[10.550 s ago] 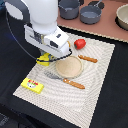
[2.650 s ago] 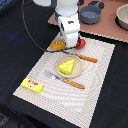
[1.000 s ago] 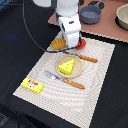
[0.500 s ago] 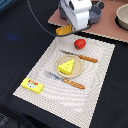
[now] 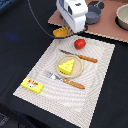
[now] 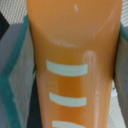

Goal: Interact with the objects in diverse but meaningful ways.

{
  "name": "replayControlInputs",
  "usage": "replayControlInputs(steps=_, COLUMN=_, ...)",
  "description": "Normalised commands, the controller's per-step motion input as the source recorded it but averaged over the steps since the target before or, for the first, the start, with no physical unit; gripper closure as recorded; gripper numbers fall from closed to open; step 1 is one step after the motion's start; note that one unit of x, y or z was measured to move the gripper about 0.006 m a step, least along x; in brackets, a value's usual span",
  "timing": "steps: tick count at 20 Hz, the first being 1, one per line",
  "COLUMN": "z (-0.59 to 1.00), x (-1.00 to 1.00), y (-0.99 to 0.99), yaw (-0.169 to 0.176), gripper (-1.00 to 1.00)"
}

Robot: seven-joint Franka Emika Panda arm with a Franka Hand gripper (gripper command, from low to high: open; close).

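Note:
My gripper [image 5: 67, 28] hangs above the far corner of the placemat, shut on the golden bread loaf [image 5: 60, 33], which is off the surface. In the wrist view the loaf [image 6: 75, 60] fills the picture, orange with pale stripes, between grey fingers [image 6: 14, 75]. The red fruit [image 5: 80, 43] lies on the mat just beside the gripper. The yellow holed cheese wedge [image 5: 66, 65] rests on a tan plate [image 5: 77, 71]. The yellow box with red marks [image 5: 32, 85] lies at the mat's near corner. The grey two-handled pot [image 5: 94, 12] stands behind the arm.
A knife [image 5: 80, 56] and a fork [image 5: 66, 80], both orange-handled, flank the plate on the striped placemat [image 5: 95, 85]. A pale bowl [image 5: 123, 17] sits at the back on the exterior view's right, on a brown board. A black cable loops at the back left.
The gripper has risen from the mat's far edge with the bread loaf in it. The cheese has moved onto the plate; the fruit, box and cutlery have stayed where they were.

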Motion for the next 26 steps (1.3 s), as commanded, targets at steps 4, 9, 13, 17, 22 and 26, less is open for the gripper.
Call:
replayControlInputs(steps=4, z=-0.11, x=-0.51, y=0.00, yaw=0.025, gripper=1.00)
replayControlInputs(steps=9, z=0.21, x=-0.35, y=-0.01, yaw=0.011, gripper=-1.00)
replayControlInputs(steps=13, z=0.11, x=-0.28, y=-0.04, yaw=0.000, gripper=-1.00)
replayControlInputs(steps=17, z=0.23, x=-0.18, y=-0.08, yaw=0.000, gripper=-1.00)
replayControlInputs(steps=22, z=0.67, x=0.01, y=-0.66, yaw=-0.078, gripper=-1.00)
replayControlInputs(steps=26, z=0.58, x=0.03, y=-0.90, yaw=-0.064, gripper=-1.00)
